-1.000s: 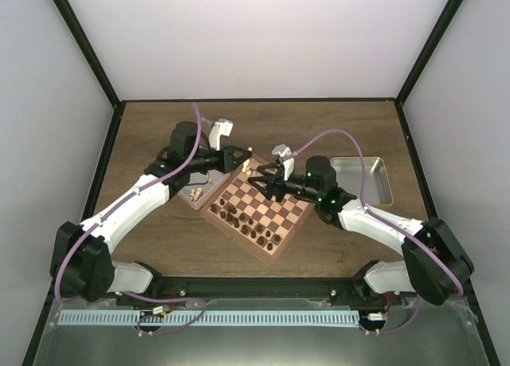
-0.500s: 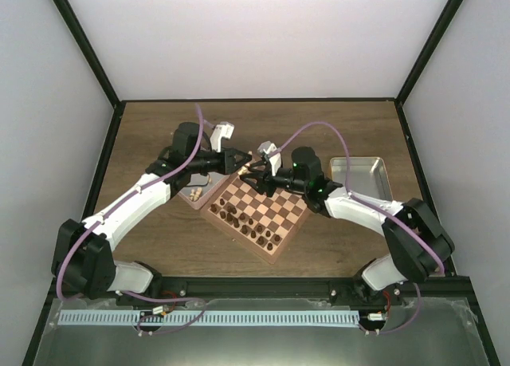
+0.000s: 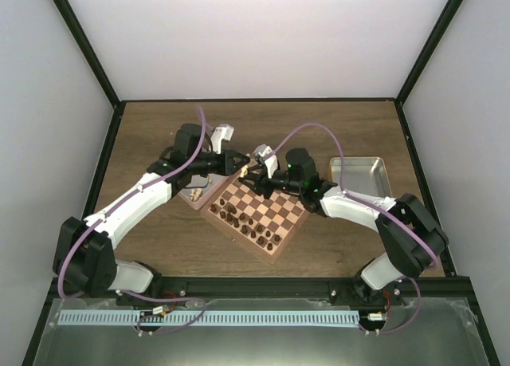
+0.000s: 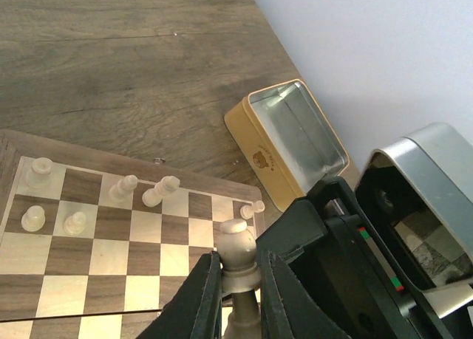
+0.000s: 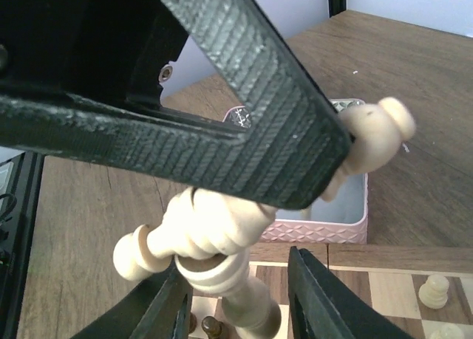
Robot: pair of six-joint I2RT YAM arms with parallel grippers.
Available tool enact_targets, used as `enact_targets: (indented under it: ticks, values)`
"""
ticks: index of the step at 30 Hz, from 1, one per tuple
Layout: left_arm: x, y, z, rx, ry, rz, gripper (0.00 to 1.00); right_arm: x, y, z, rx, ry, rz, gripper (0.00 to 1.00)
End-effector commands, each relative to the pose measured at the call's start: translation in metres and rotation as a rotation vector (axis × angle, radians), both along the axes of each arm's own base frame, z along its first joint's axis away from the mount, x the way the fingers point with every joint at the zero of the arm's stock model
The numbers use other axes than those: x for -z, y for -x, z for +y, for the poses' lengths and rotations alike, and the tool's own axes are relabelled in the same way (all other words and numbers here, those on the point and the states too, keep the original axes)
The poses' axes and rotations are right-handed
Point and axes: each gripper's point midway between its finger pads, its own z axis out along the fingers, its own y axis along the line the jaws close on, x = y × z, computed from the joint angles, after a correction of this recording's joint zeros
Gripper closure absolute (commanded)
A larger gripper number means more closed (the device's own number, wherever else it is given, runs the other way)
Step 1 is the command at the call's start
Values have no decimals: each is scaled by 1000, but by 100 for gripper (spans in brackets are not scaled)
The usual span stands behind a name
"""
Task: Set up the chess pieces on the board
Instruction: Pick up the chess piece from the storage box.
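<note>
The board point(image 3: 271, 214) lies at an angle in the middle of the table. Several light chess pieces point(image 4: 74, 222) stand or lie along its far rows. My left gripper point(image 4: 238, 269) hangs over the board's far corner, shut on a light beige chess piece point(image 4: 236, 243) below its round head. My right gripper point(image 3: 249, 175) has come up against it. In the right wrist view its jaws point(image 5: 236, 298) stand open around beige pieces point(image 5: 214, 235); a gap shows on the right side. The left gripper's ribbed finger point(image 5: 244, 95) fills the top of that view.
Dark pieces point(image 3: 243, 221) stand on the board's near rows. A pink tin point(image 5: 347, 206) sits left of the board, holding light pieces. An open yellow tin point(image 4: 292, 143) with a silver inside point(image 3: 360, 179) is at the right.
My right arm has swung left across the board to the left gripper, and its jaws have narrowed. The left gripper has kept its place and its hold on the piece.
</note>
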Motion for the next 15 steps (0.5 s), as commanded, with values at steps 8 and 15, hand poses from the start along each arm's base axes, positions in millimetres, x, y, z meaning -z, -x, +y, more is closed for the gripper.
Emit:
enact_targets:
  ticks: [8, 15]
  values:
    - [-19, -7, 5, -40, 1, -43, 92, -8, -7, 13, -10, 4, -25, 89]
    - [-22, -27, 33, -235, -74, -85, 92, 1, -2, 9, -2, 27, 8, 94]
